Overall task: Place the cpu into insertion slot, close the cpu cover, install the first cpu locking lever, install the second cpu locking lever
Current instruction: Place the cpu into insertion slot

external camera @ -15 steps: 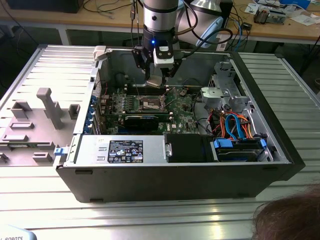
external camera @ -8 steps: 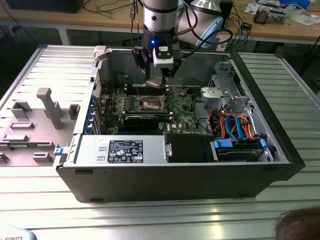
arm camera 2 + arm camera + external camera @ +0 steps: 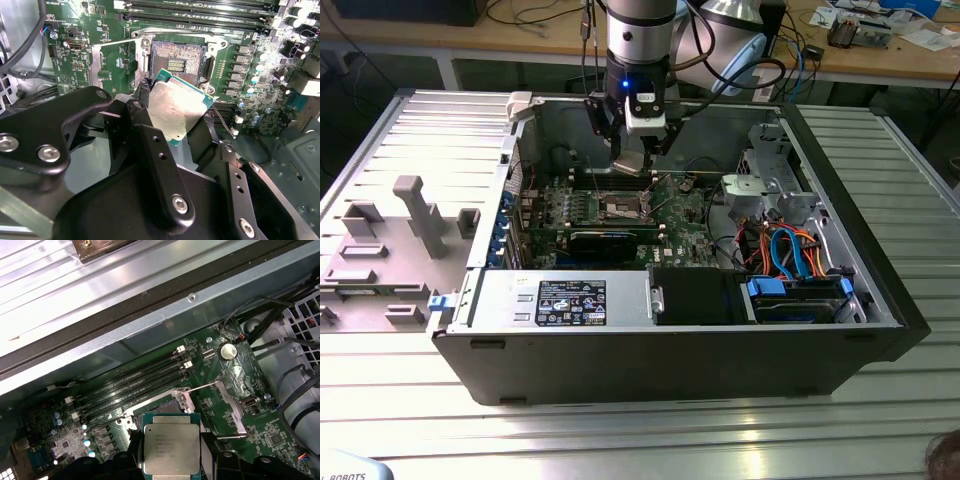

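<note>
Well, I see the gripper [image 3: 632, 160] clenched on the cpu [image 3: 176, 107] by its edges, held clear of the insertion slot [image 3: 175, 62], which lies uncovered. In the first wrist view the chip hides most of the slot, and the fingers cover the chip's lower corners.

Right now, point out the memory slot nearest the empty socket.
The memory slot bordering the socket; the other three lie beyond it, toward the case wall.

We are seeing a silver-grey arm [image 3: 638, 35] showing a blue light [image 3: 625, 85], its black gripper [image 3: 176, 111] links carrying silver screws [image 3: 180, 204] (black cables [image 3: 772, 68] are looping beside it).
</note>
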`<action>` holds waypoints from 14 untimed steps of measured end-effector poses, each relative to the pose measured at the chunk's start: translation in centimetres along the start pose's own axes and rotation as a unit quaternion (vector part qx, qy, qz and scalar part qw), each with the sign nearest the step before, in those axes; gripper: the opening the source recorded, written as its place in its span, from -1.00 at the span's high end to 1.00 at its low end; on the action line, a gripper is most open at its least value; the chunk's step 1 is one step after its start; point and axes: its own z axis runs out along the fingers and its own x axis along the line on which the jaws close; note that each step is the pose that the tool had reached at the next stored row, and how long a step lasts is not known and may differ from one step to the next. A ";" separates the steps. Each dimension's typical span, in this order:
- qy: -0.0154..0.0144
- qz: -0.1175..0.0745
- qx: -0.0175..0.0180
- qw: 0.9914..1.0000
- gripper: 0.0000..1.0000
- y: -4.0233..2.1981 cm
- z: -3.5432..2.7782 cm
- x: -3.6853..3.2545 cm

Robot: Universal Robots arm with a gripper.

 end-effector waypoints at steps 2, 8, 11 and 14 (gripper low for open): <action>0.000 0.002 0.000 1.000 -0.09 0.00 0.00 0.00; 0.000 0.007 0.000 1.000 -0.09 0.00 0.00 0.00; -0.001 0.010 0.000 1.000 -0.09 0.00 0.01 0.00; -0.001 0.012 0.000 1.000 -0.09 0.00 0.01 0.00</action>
